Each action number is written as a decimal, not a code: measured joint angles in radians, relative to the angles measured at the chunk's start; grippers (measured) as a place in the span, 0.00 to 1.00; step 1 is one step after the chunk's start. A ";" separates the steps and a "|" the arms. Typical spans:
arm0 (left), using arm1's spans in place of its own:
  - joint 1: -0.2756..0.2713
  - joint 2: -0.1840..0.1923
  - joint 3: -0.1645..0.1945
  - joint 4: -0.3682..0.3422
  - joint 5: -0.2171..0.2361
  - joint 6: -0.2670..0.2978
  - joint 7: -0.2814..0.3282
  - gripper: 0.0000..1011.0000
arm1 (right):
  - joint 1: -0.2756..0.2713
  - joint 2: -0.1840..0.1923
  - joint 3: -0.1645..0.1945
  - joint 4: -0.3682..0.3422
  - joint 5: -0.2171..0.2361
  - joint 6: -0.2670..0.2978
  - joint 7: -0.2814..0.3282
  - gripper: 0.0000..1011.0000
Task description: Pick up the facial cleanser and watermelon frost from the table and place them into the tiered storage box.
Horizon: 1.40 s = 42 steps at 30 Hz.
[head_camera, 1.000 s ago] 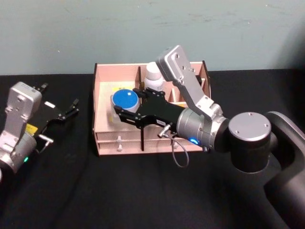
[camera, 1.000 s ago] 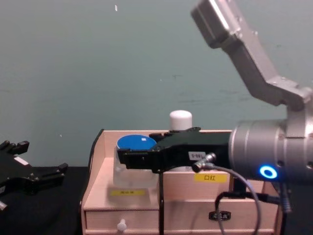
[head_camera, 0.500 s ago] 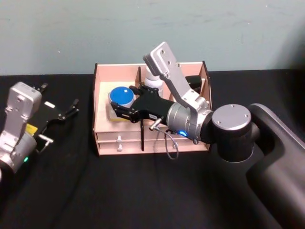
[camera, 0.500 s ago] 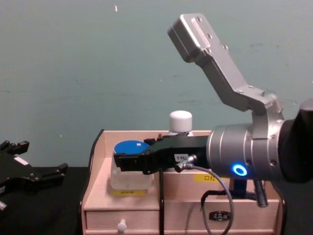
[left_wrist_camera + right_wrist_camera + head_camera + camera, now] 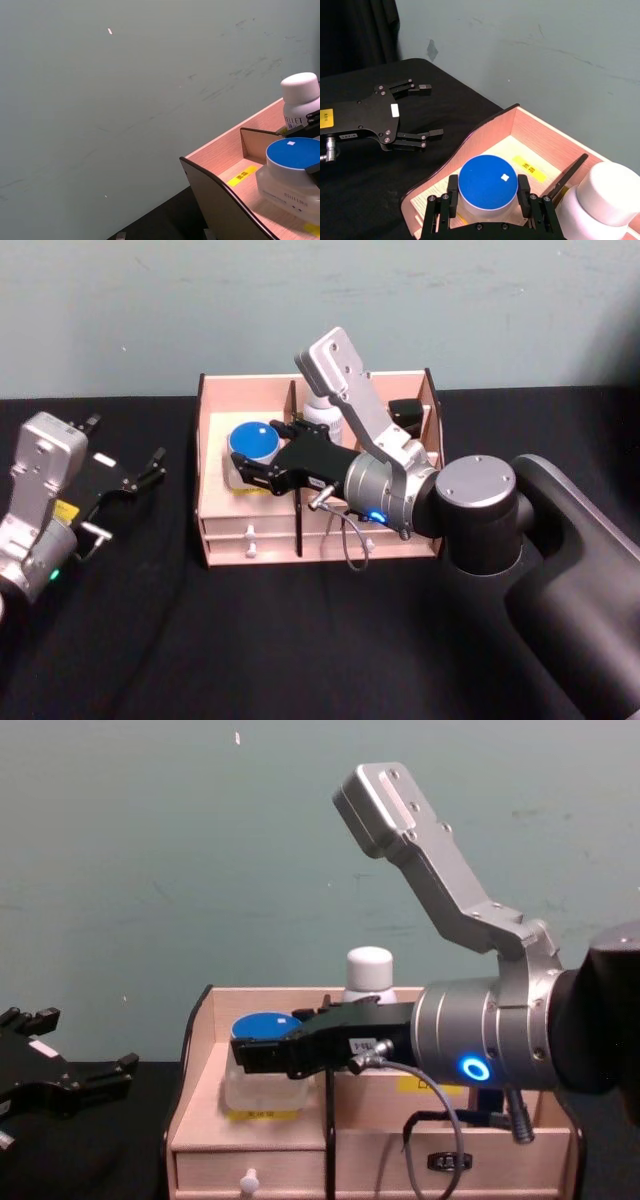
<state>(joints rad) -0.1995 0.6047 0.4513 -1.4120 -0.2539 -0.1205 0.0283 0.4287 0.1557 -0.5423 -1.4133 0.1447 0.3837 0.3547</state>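
Head view: the right gripper (image 5: 262,462) reaches over the tiered storage box (image 5: 316,540), its black fingers closed around a blue-lidded jar (image 5: 250,445) that sits upright in the box's leftmost compartment. A white-capped bottle (image 5: 322,412) stands upright in the compartment just behind the arm, partly hidden by it. The left gripper (image 5: 140,472) hovers over the black table (image 5: 200,640), well apart from the box, fingers spread and empty.

Left wrist view: the jar (image 5: 292,172) stands lid up on the pale wood floor near a yellow label (image 5: 241,176); the bottle (image 5: 301,100) rises behind a dark divider.

Right wrist view: the fingers (image 5: 452,192) press either side of the jar's round lid (image 5: 487,182), the bottle (image 5: 602,202) just beside it beyond the divider.

Chest view: the jar (image 5: 262,1060) sits low in the compartment above a white-knobbed drawer (image 5: 248,1182), clamped by the right gripper (image 5: 258,1055); a grey cable (image 5: 435,1120) loops before the box front.
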 joint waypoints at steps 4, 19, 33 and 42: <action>0.000 0.000 0.000 0.000 0.000 0.000 0.000 0.99 | 0.000 -0.005 0.003 0.005 -0.001 0.003 0.001 0.70; 0.000 0.000 0.000 0.000 0.000 0.000 0.000 0.99 | 0.001 -0.005 0.005 0.005 -0.001 0.006 0.003 0.86; 0.000 0.000 0.000 0.000 0.000 0.000 0.000 0.99 | -0.022 0.010 0.012 -0.058 -0.001 -0.014 0.013 0.99; 0.000 0.000 0.000 0.000 0.000 0.000 0.000 0.99 | -0.070 0.047 0.026 -0.188 0.026 -0.006 0.025 0.99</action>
<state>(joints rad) -0.1996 0.6047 0.4514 -1.4119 -0.2539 -0.1205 0.0283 0.3585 0.2025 -0.5164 -1.6013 0.1704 0.3777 0.3796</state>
